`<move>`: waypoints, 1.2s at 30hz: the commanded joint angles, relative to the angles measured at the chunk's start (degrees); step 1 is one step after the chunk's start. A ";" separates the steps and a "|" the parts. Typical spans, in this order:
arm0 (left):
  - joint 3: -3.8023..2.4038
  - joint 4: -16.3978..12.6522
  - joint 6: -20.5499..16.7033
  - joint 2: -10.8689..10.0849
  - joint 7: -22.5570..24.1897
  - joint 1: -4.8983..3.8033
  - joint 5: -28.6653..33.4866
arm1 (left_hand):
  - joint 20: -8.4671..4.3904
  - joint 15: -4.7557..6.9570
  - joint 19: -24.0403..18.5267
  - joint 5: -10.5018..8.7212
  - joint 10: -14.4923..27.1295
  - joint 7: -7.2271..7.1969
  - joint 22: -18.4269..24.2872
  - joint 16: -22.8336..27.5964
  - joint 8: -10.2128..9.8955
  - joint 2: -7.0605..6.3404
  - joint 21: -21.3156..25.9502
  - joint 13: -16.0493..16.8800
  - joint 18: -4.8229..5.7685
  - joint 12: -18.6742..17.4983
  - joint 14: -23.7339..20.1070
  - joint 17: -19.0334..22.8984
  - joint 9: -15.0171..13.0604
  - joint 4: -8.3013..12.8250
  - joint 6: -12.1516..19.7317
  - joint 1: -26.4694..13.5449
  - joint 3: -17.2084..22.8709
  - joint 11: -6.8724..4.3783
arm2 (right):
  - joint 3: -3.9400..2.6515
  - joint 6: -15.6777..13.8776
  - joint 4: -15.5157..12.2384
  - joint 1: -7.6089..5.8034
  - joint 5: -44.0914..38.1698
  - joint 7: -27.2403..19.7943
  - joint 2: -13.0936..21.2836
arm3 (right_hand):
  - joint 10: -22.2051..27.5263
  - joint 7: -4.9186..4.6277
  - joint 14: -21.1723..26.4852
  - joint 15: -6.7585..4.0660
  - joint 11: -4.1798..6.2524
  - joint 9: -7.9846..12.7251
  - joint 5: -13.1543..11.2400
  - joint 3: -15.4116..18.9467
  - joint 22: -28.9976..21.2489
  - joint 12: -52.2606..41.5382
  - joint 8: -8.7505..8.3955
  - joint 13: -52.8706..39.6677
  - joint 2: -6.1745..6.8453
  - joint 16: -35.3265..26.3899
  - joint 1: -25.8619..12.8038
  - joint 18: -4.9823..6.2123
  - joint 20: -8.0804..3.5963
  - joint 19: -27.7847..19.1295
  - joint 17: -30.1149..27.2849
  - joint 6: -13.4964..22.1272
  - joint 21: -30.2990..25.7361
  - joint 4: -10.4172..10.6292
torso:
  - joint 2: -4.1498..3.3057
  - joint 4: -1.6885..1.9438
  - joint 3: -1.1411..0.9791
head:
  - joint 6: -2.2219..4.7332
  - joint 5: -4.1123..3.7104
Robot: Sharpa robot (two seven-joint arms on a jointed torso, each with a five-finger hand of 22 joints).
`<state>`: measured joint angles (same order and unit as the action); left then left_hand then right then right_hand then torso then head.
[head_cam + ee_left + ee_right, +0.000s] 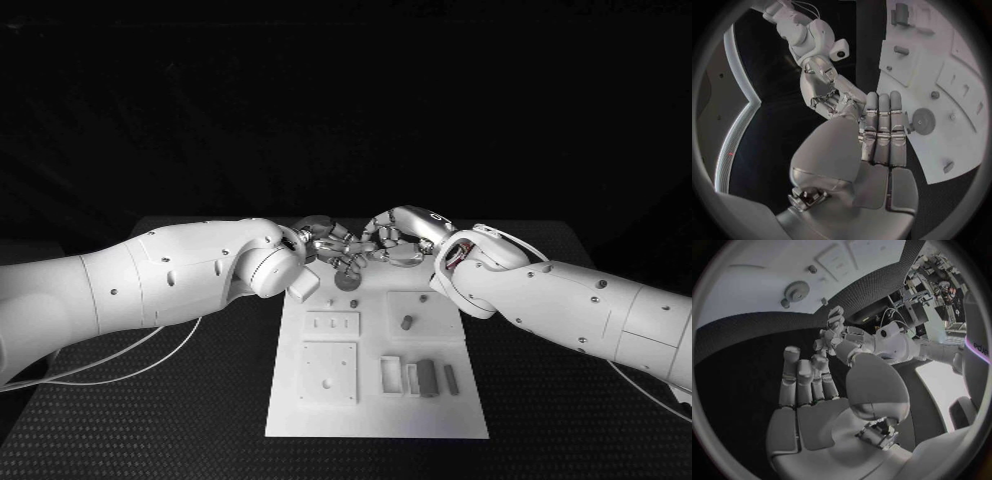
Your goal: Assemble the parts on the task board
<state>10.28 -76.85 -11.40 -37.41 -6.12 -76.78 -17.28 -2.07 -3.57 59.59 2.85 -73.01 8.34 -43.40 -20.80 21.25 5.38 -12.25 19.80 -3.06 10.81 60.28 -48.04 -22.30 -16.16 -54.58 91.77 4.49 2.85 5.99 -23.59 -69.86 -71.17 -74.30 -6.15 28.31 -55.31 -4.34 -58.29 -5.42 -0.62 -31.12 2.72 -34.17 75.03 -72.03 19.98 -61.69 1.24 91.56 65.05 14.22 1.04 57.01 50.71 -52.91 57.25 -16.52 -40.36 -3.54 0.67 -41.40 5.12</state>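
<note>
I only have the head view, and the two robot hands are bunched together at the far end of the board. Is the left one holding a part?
Observer: No. In the left wrist view the left robot hand has its fingers straight and side by side, with nothing in them.
Operator: And the right one?
Observer: The right wrist view shows the right robot hand with fingers stretched out and nothing in its palm.
Operator: What lies near them?
Observer: A toothed disc lies flat on the task board, and neither hand grips it.

A black, finely textured table (pixel 173 400) stands in darkness, with cluttered shelving (pixel 932 287) at the room's edge.
</note>
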 commanded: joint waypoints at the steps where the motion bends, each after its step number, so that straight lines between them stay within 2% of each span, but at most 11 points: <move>1: -0.18 -0.22 -0.58 0.12 1.97 -0.18 0.17 | -0.15 0.26 0.19 0.21 -0.41 -1.38 -0.06 -0.14 0.22 0.18 0.27 0.13 -0.42 0.30 0.32 -0.10 -0.51 -0.02 -1.73 0.74 0.38 -0.13 | 0.10 1.65 -0.08 0.16 -0.91 -0.35 -0.26 | -0.01 -1.88 0.03 -0.34 0.56 -0.03 0.18 -0.33 0.75 -0.29 0.18 0.10 -0.51 0.14 -0.27 0.78 -0.10 0.49 -0.09 -4.33 0.13 -0.10 | -0.01 -0.05 -0.01 | 0.01 0.01; 7: -0.18 -0.27 -0.55 0.10 2.20 -0.18 0.52 | -0.16 0.28 0.18 0.23 -0.43 -1.40 -0.09 -0.15 0.24 0.35 0.33 0.28 -0.33 0.31 0.35 -0.22 -0.63 -0.10 -1.76 0.81 0.63 -0.15 | 0.10 1.70 0.05 0.17 -0.91 -0.27 -0.30 | 0.00 -1.87 0.02 -0.35 0.57 -0.04 0.18 -0.34 0.74 -0.30 0.17 0.14 -0.50 0.13 -0.28 0.78 -0.10 0.49 -0.11 -4.34 0.12 -0.10 | 0.00 -0.04 0.03 | -0.09 -0.11; 11: -0.18 -0.24 -0.44 0.05 2.24 -0.18 0.84 | -0.23 0.32 0.18 0.22 -0.51 -1.43 -0.14 -0.18 0.31 0.94 0.39 0.50 -0.28 0.36 0.40 -0.40 -0.82 -0.18 -1.86 0.62 0.81 -0.20 | 0.11 1.18 0.26 0.17 -0.23 -0.32 -0.28 | 0.17 -1.91 0.11 -0.33 0.53 -0.02 0.18 -0.31 0.71 -0.14 0.04 0.34 -0.23 -0.01 -0.40 0.78 -0.07 0.36 -0.21 -4.17 0.00 -0.08 | 0.00 0.00 0.02 | -0.04 -0.17; 15: -0.18 -0.18 -0.14 -0.03 2.17 -0.18 0.84 | -0.35 0.42 0.24 0.17 -0.72 -1.57 -0.23 -0.29 0.51 1.39 0.39 0.78 -0.29 0.51 0.53 -0.63 -1.09 -0.01 -2.11 0.60 0.87 -0.34 | 0.11 0.61 0.54 0.17 0.35 -0.42 -0.32 | 1.07 -2.66 0.68 0.20 -0.13 0.65 0.18 -0.09 0.61 0.44 -1.59 0.94 1.38 -0.47 -1.07 0.78 0.20 -0.23 -0.46 -1.71 -0.48 0.04 | -0.01 -0.01 0.00 | -0.05 -0.15; 16: -0.18 -0.14 0.04 -0.03 2.15 -0.18 0.84 | -0.38 0.45 0.26 0.17 -0.80 -1.62 -0.26 -0.32 0.57 1.44 0.39 0.87 -0.29 0.56 0.56 -0.70 -1.17 0.05 -2.18 0.62 0.88 -0.39 | 0.11 0.64 0.62 0.17 0.38 -0.41 -0.31 | 1.35 -3.02 0.87 0.46 -0.47 0.93 0.18 0.11 0.58 0.56 -2.26 1.07 2.04 -0.60 -1.47 0.78 0.32 -0.43 -0.53 -0.62 -0.65 0.10 | 0.00 -0.02 0.01 | -0.02 -0.13; 17: -0.18 -0.13 0.40 -0.11 2.02 -0.18 0.84 | -0.44 0.51 0.30 0.17 -0.94 -1.72 -0.32 -0.39 0.70 1.55 0.38 1.04 -0.29 0.66 0.63 -0.84 -1.34 0.16 -2.35 0.67 0.96 -0.48 | 0.11 0.15 0.76 0.17 0.48 -0.39 -0.21 | 1.82 -3.78 1.22 1.17 -1.19 1.33 0.16 0.49 0.54 0.62 -3.27 1.26 3.04 -0.79 -2.15 0.78 0.55 -0.72 -0.64 1.04 -0.91 0.20 | 0.01 -0.02 -0.02 | -0.05 -0.15; 19: -0.18 -0.11 0.89 -0.18 1.75 -0.18 0.84 | -0.49 0.57 0.36 0.17 -1.10 -1.80 -0.39 -0.46 0.79 1.57 0.35 1.20 -0.29 0.77 0.71 -0.98 -1.50 0.23 -2.47 0.69 1.04 -0.58 | 0.11 -0.20 0.85 0.17 0.93 -0.46 -0.10 | 2.22 -4.23 1.49 1.61 -1.66 1.60 0.12 0.98 0.53 0.64 -3.95 1.36 3.69 -0.89 -2.75 0.78 0.72 -0.99 -0.70 2.20 -1.08 0.21 | 0.01 -0.03 -0.01 | -0.02 -0.17; 21: -0.17 -0.10 1.32 -0.31 1.51 -0.18 0.42 | -0.56 0.62 0.45 0.18 -1.49 -1.97 -0.52 -0.52 1.02 1.50 0.31 1.52 -0.27 1.03 0.76 -1.19 -1.80 0.28 -2.79 0.61 1.17 -0.77 | 0.11 -0.89 0.92 0.17 1.55 -0.71 0.10 | 2.99 -5.05 2.02 2.35 -2.41 2.20 0.19 1.93 0.52 0.72 -5.33 1.47 4.48 -1.12 -3.60 0.78 0.98 -1.54 -0.80 4.60 -1.41 0.16 | -0.01 -0.04 -0.02 | -0.06 -0.15; 26: -0.17 0.10 2.43 -0.68 1.27 -0.18 -0.41 | -0.71 0.75 0.62 0.22 -2.07 -2.26 -0.86 -0.74 1.37 1.15 0.19 2.31 -0.24 1.58 0.95 -1.76 -2.47 0.31 -3.24 0.32 1.68 -1.13 | 0.12 -2.75 0.87 0.20 2.01 -1.03 1.06 | 4.58 -6.39 3.24 3.72 -3.76 3.01 0.15 2.95 0.46 0.52 -6.81 1.75 4.85 -1.71 -4.04 0.78 1.66 -2.76 -1.22 7.31 -2.23 0.29 | -0.02 0.04 0.03 | -0.12 -0.19; 30: -0.13 0.25 3.70 -1.11 1.19 -0.18 -1.36 | -0.90 0.99 0.81 0.51 -2.47 -2.52 -1.23 -1.12 1.66 0.94 0.01 3.01 -0.21 2.21 1.28 -2.46 -3.07 0.38 -3.68 -0.12 2.05 -1.43 | 0.12 -3.48 1.09 0.20 2.57 -1.29 1.76 | 5.08 -6.84 3.50 4.14 -4.19 3.38 0.15 3.24 0.50 0.24 -7.38 1.91 5.28 -1.70 -3.93 0.78 1.90 -2.97 -1.38 8.44 -2.39 0.35 | 0.01 0.05 0.02 | -0.13 -0.04; 36: 0.07 0.67 4.21 -1.49 0.01 -0.18 -2.35 | -1.03 1.10 0.86 0.65 -2.44 -2.61 -1.49 -1.29 1.70 0.86 -0.07 3.48 -0.16 2.53 1.34 -2.98 -3.45 0.47 -3.79 -0.48 2.31 -1.52 | 0.12 -4.54 0.84 0.26 3.30 -1.71 3.39 | 5.40 -7.02 3.67 4.34 -4.37 3.50 0.16 3.34 0.52 0.06 -7.48 2.04 5.54 -1.67 -3.80 0.78 2.03 -3.11 -1.49 8.74 -2.49 0.36 | 0.00 -0.02 -0.04 | -0.13 0.15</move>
<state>10.38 -76.19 -9.08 -38.95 -5.72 -76.88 -18.25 -2.88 -2.55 60.42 3.37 -75.25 8.79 -44.85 -21.73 21.41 6.10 -12.25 23.24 -2.19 12.99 61.31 -50.98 -22.28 -16.82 -55.01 91.84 5.34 1.43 6.11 -26.57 -68.91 -70.96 -71.87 -6.83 31.39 -50.16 -9.96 -54.58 -1.40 -4.93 -27.68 2.90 -31.08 75.03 -71.64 12.80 -59.69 6.20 90.18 61.10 14.62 3.18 54.24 49.28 -45.94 55.15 -16.12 -40.36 -3.53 0.66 -41.51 5.14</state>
